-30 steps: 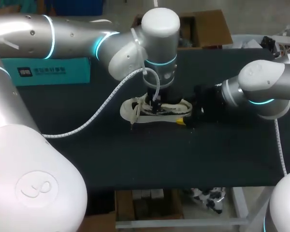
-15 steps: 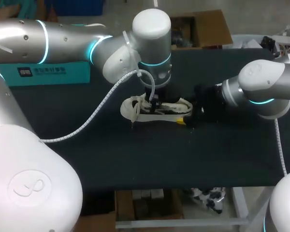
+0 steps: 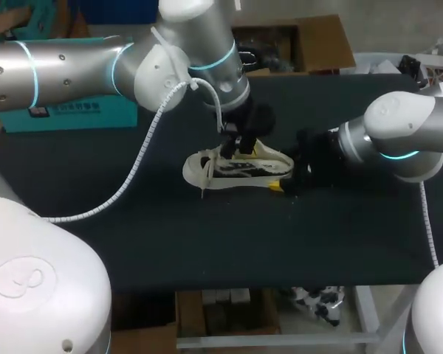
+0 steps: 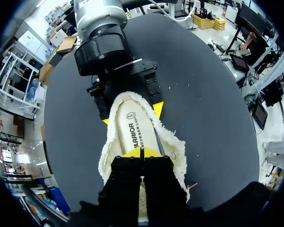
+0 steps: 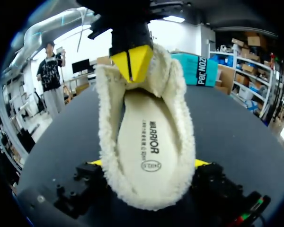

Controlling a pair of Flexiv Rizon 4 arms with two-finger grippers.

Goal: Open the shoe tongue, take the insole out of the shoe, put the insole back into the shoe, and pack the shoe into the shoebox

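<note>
The right hand (image 4: 131, 115) is clamping one end of the shoe (image 3: 236, 168), a yellow tip pressing on the fleecy rim from each side. The shoe is lying on the dark tabletop (image 3: 207, 243) and stretching straight ahead of this hand towards the left hand (image 4: 141, 152). The left hand is hanging over the shoe's other end with its two yellow tips pressed together, right at the fleece lining there. Whether any fleece or the tongue is being pinched between them I cannot tell. The insole (image 5: 149, 142) is sitting inside the shoe, between the two hands. It is showing a line of dark lettering (image 5: 151, 137) running along its length, and a small round stamp (image 5: 149, 165) at the end nearer the right hand. In the head view the shoe's white laces (image 3: 203, 173) are trailing onto the tabletop on the side away from the right hand. Well beyond the left hand, a teal box (image 3: 96, 118) is standing at the tabletop's far edge, carrying white print on its side.
</note>
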